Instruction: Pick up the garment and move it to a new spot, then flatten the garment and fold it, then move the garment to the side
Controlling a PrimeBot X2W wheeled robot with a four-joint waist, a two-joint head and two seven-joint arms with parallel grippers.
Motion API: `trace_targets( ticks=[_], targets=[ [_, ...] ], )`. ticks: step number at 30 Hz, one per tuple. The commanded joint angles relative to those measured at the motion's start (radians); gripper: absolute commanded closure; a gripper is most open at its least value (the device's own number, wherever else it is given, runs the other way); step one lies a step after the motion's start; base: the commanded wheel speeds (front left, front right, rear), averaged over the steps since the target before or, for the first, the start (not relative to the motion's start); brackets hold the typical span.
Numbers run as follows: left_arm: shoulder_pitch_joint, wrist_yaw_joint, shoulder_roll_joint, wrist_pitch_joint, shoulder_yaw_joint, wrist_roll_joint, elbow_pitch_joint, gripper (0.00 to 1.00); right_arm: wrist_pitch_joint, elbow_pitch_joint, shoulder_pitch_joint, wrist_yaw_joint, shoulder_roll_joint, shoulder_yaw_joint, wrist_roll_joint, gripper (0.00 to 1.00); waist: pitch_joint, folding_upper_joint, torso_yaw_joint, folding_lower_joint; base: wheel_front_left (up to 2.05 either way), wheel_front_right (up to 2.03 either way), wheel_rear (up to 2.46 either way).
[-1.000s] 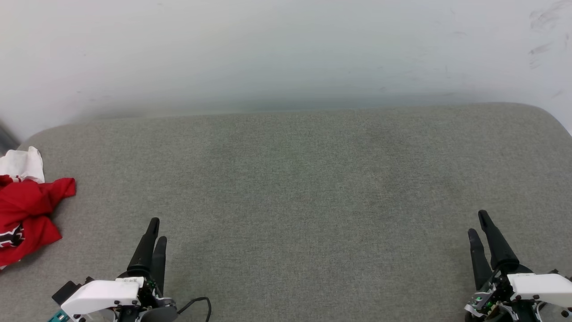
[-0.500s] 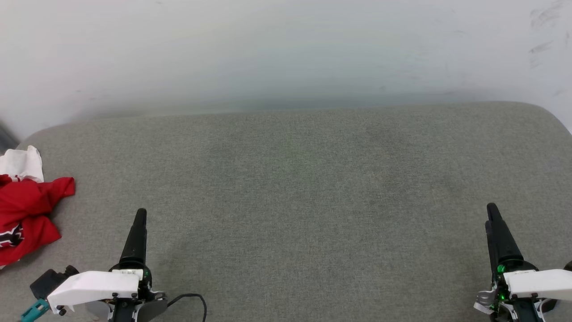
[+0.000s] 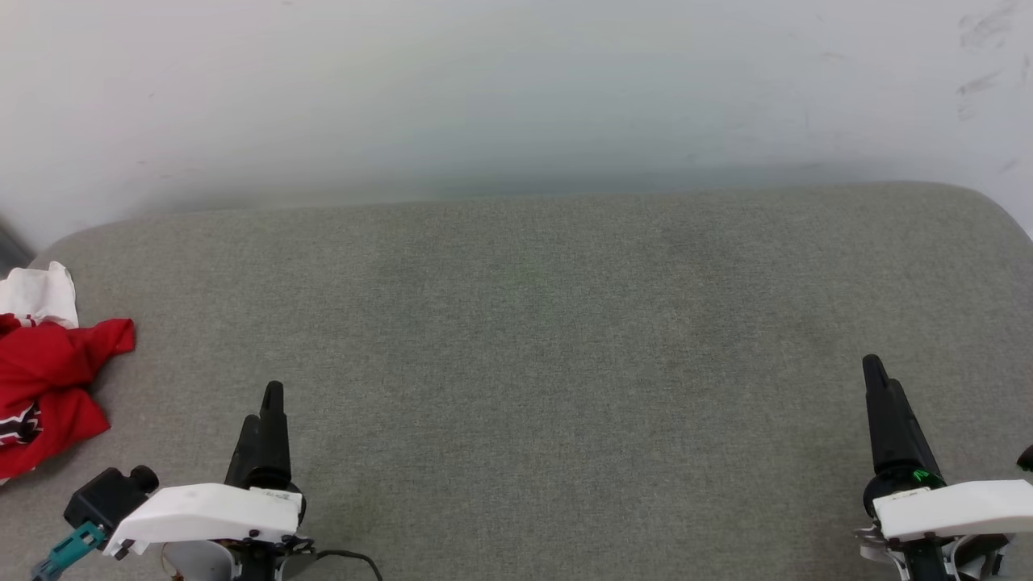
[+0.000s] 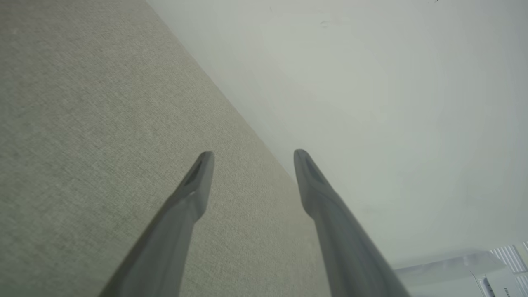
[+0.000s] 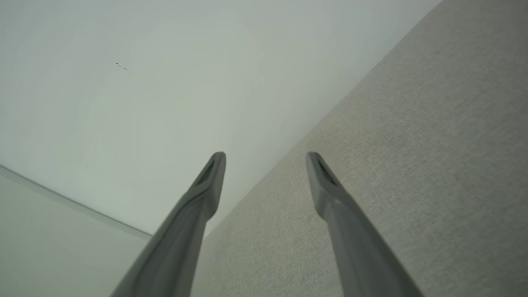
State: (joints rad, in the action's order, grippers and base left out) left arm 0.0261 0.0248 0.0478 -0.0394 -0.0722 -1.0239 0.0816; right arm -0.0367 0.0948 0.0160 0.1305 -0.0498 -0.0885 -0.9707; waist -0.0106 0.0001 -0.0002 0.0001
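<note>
Crumpled red-and-white jersey shirt (image 3: 48, 379) unmoved at 9 o'clock on grey fabric surface (image 3: 549, 323). Left gripper (image 4: 251, 156) and right gripper (image 5: 266, 159) have rolled edge-on, jaws apart, empty. Pickup apparently not begun.

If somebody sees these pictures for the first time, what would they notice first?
The crumpled red and white shirt at the far left edge of the grey surface stands out first. Next come the left hand at the lower left and the right hand at the lower right, both open and empty.
</note>
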Motion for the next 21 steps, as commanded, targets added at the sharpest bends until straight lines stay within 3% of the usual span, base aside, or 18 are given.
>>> trace_targets(
  ticks=[1,21],
  targets=[
    [0.006,0.007,0.002,-0.011,0.008,0.05,-0.027,0.0,-0.013,-0.029,0.005,0.0,-0.001,0.007,0.056,0.0,0.0,-0.0001,0.0,-0.0001,0.0,0.0,0.0],
    [-0.032,0.05,0.003,-0.073,0.07,0.368,-0.057,0.0,-0.075,-0.06,-0.038,0.0,-0.001,0.026,0.371,0.0,0.001,-0.0001,0.001,-0.0001,0.0,0.0,0.0]
  ],
)
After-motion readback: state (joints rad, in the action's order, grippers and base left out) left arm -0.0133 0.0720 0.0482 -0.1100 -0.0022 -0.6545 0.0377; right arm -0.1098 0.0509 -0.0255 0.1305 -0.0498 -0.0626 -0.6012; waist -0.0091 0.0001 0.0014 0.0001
